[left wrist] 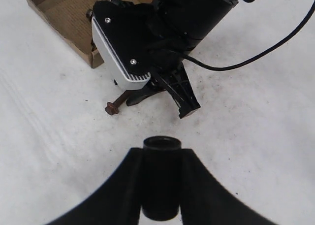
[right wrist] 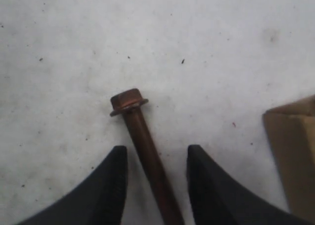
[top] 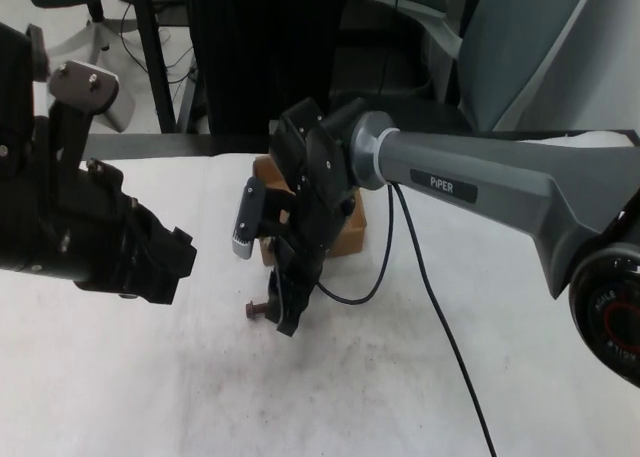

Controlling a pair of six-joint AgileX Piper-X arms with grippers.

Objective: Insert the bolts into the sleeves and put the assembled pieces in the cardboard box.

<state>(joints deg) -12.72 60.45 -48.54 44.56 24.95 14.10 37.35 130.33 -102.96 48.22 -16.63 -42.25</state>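
A rusty brown bolt lies on the white table cover, its flanged head pointing away from my right gripper. That gripper is open, one finger on each side of the shaft with a small gap on both. In the high view the right gripper points down at the bolt, just in front of the cardboard box. My left gripper is shut on a black sleeve, whose open end faces the bolt. The left gripper hovers left of the bolt, apart from it.
The cardboard box stands open behind the right gripper; its corner is close beside the bolt. A black cable trails from the right arm across the cover toward the front. Chairs stand beyond the bench's far edge.
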